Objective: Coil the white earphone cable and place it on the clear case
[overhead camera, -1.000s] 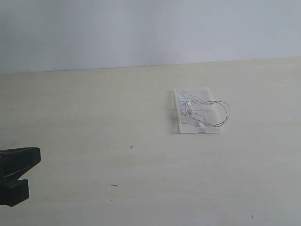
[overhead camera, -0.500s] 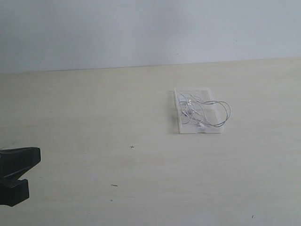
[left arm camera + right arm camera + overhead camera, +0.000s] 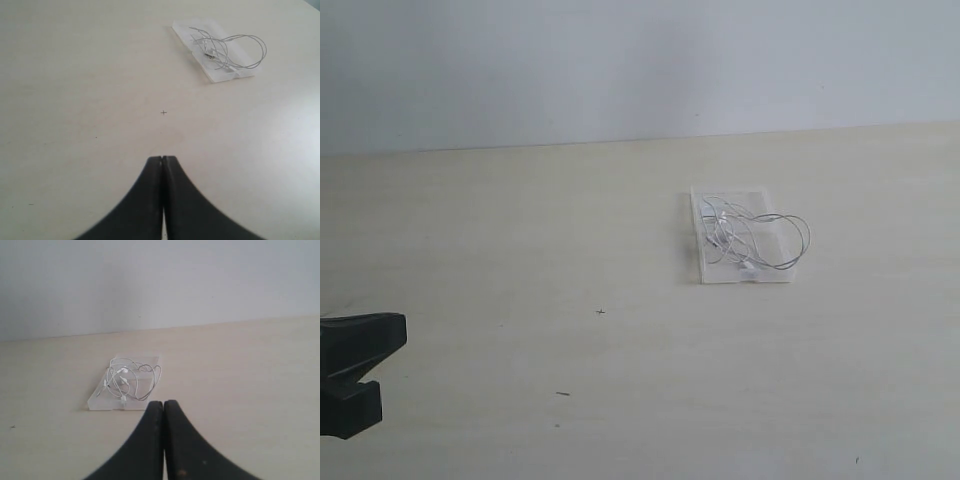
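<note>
The clear case (image 3: 712,270) lies flat on the pale table, right of centre in the exterior view. The white earphone cable (image 3: 760,238) rests on it in loose loops, one loop hanging past the case's right edge. Both wrist views show the same pair: case (image 3: 220,75) with cable (image 3: 235,47), and case (image 3: 102,401) with cable (image 3: 131,380). My left gripper (image 3: 163,158) is shut and empty, well short of the case; its black body shows at the exterior view's left edge (image 3: 355,370). My right gripper (image 3: 163,402) is shut, empty, well above the table and away from the case.
The table (image 3: 520,250) is bare pale wood with a small cross mark (image 3: 601,311) and a tiny dark speck (image 3: 562,393). A plain light wall (image 3: 620,60) rises behind the far table edge.
</note>
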Available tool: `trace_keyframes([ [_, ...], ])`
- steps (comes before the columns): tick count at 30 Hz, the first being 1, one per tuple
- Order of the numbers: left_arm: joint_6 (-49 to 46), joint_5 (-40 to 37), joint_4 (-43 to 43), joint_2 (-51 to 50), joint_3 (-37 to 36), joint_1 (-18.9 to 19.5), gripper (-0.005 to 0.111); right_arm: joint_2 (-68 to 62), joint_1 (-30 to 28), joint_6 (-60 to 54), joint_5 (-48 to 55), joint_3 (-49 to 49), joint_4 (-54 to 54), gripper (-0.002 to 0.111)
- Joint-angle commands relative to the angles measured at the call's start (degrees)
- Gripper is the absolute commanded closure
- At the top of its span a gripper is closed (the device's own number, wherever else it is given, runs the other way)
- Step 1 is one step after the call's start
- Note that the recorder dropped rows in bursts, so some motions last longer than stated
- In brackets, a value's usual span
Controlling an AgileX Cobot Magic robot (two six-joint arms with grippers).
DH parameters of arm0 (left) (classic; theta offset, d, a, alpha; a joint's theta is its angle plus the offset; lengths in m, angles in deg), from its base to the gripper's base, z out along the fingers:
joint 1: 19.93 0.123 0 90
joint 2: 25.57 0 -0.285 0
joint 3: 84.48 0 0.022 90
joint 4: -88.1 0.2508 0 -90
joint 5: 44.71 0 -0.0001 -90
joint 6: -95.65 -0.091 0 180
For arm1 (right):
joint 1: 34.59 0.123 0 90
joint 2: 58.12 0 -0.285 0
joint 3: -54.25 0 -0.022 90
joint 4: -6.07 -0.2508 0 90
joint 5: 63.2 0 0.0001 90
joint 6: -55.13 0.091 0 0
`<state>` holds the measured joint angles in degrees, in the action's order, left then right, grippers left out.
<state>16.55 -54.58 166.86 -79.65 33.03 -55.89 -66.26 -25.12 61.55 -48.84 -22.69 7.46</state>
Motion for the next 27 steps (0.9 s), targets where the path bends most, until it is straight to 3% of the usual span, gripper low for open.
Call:
trace_keyframes([
  [1, -0.28, -0.09, 0.32, 0.38, -0.04, 0.06, 0.107, 0.35, -0.30, -6.43, 0.50, -0.28, -1.80, 0.108],
  [11, -0.28, -0.09, 0.32, 0.38, -0.04, 0.06, 0.107, 0.35, -0.55, -8.90, 0.50, -0.28, -5.95, 0.108],
  [16, -0.28, -0.09, 0.32, 0.38, -0.04, 0.06, 0.107, 0.35, -6.13, -8.90, 0.60, -0.28, -8.57, 0.108],
  [27, -0.28, -0.09, 0.32, 0.38, -0.04, 0.06, 0.107, 0.35, -6.14, -8.79, 0.71, -0.28, -8.57, 0.108],
])
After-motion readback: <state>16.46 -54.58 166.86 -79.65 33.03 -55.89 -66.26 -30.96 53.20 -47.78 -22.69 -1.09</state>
